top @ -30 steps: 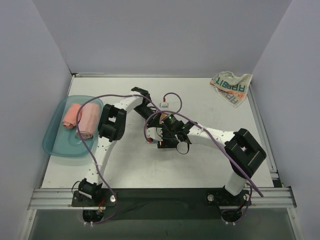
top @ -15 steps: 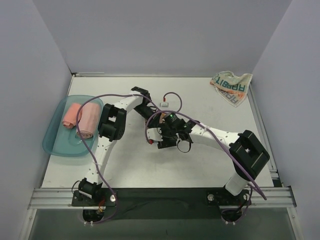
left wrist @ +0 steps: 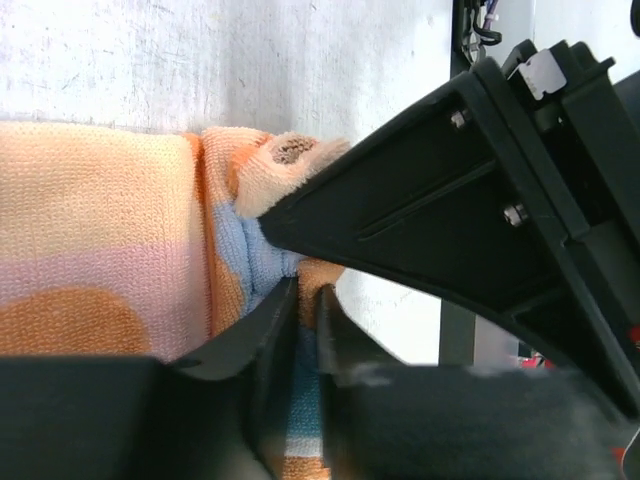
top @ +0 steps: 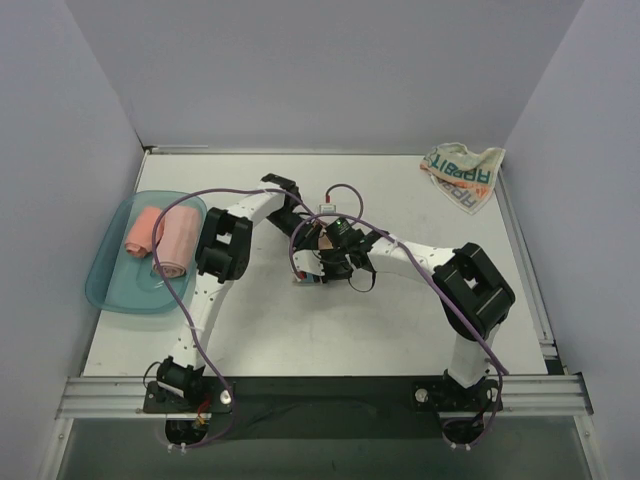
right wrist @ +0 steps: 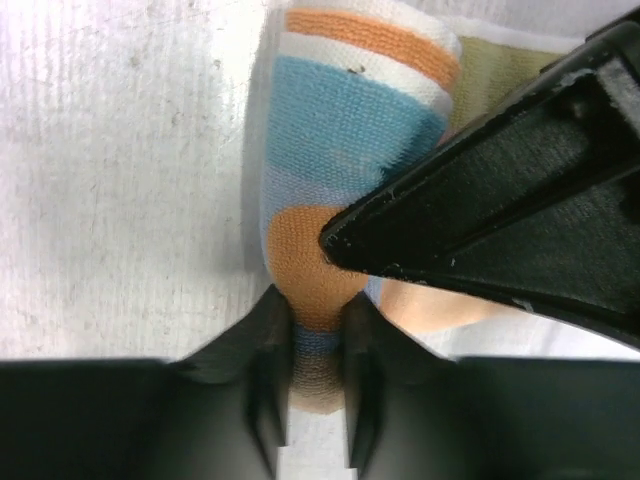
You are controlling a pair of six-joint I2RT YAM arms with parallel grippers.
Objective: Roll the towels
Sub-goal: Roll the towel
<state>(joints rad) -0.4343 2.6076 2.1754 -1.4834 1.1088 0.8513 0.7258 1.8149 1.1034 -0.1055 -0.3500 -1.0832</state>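
Note:
The striped towel (left wrist: 100, 260), pastel pink with orange dots and blue and orange stripes, lies at mid-table, mostly hidden under both grippers in the top view (top: 325, 240). My left gripper (left wrist: 305, 330) is shut on a fold of its blue and orange edge. My right gripper (right wrist: 318, 340) is shut on the rolled end of the same towel (right wrist: 340, 130). The two grippers meet over it, left (top: 308, 228) and right (top: 326, 262). The whitish RABBIT towel (top: 463, 172) lies crumpled at the far right corner. A rolled pink towel (top: 145, 232) lies in the tray.
The shallow teal tray (top: 110, 285) sits at the left edge and also holds a second, paler pink roll (top: 175, 243). Purple cables loop over both arms. Grey walls close the table at the back and sides.
The right arm has drawn its elbow in to the left, and its gripper has moved slightly farther and closed on the towel end. The left arm has barely moved.

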